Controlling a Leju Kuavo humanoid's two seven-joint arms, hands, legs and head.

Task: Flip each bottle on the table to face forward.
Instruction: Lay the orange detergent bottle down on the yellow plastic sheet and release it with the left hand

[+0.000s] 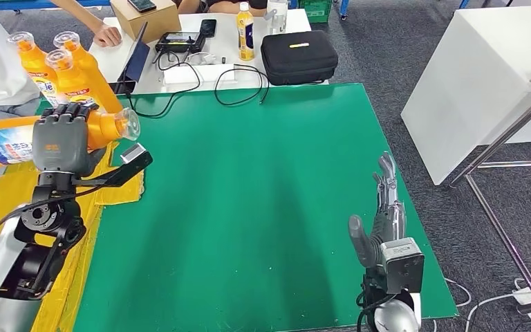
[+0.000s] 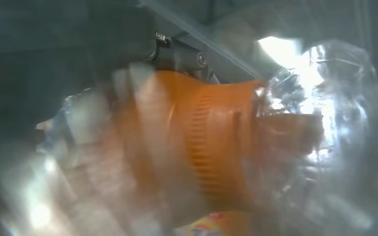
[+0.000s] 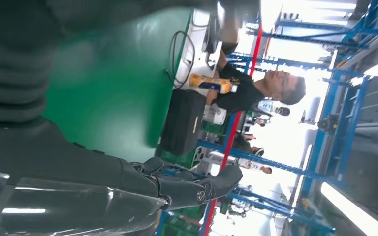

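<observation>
Wrapping dark fingers over the middle of a lying orange bottle, at the left edge of the green table, over the yellow sheet there. Belonging to the left hand, back of palm facing the head view, thumb side hidden beneath. Holding the bottle sideways: clear cap pointing toward the table's middle, blue-and-white label end running off toward the picture's left edge. Showing up in the left wrist view as a blurred, ribbed orange neck under a clear cap, close to the lens; hard to tell there how firmly the fingers are bearing.

Judging by look: a full plastic bottle, fairly heavy for its size, stiff enough at the shoulder, glossy and probably slippery on the label wrap. Likely rolling readily while lying down. Best taken around the straight body near the middle, not at the tapering neck, where a grip would be sliding toward the cap.

Standing just behind the held one: three more upright orange bottles, close together, near enough to be knocked during a swing.

Hovering apart above the table's right edge: the right hand, fingers straight and spread, carrying nothing.

Lying beyond the green surface: a black case, a small bottle, cables, and a person's hand on the white desk.
</observation>
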